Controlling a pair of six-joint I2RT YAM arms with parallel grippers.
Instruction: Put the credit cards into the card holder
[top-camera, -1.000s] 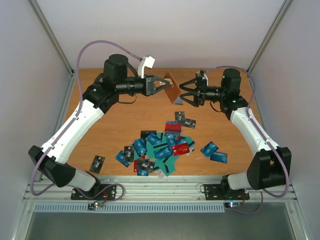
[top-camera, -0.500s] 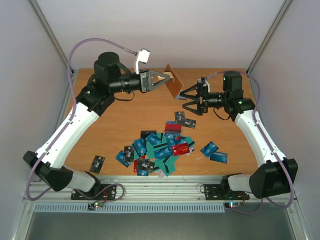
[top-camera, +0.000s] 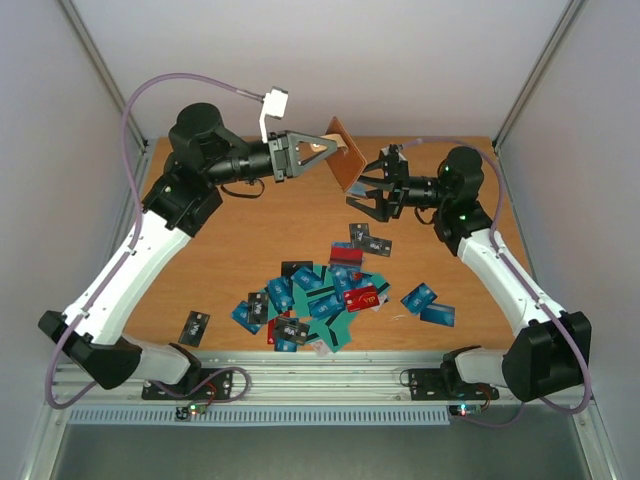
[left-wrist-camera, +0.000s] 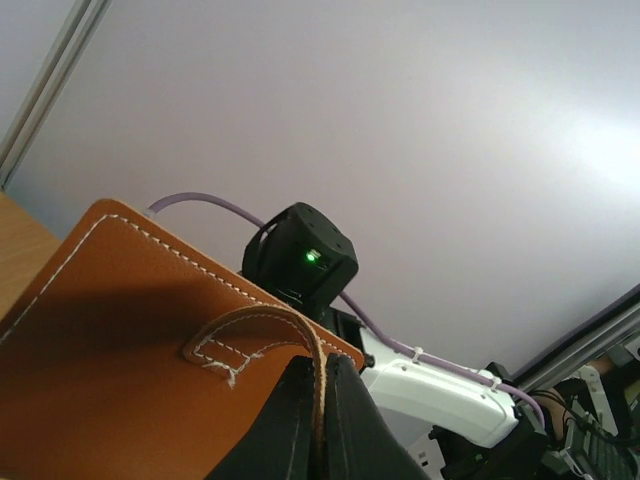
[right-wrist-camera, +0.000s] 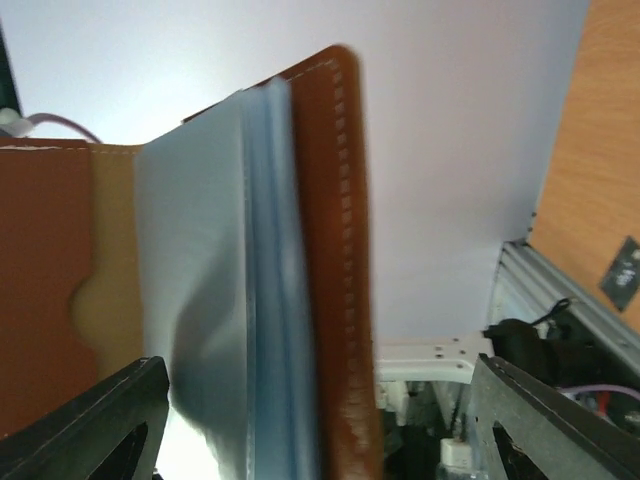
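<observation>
Holder (top-camera: 345, 160) up in the air!
Left fingers (left-wrist-camera: 355, 432) clamped on its tab, right fingers (right-wrist-camera: 85, 425) spread wide just beside it; cards (top-camera: 315, 300) lie heaped on the counter (top-camera: 250, 235).

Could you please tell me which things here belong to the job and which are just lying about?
Belongs to the job: the card holder, pinched in the left hand; the credit cards scattered on the table; the open right hand beside the holder.
Just there: purple cable; metal rail.
</observation>
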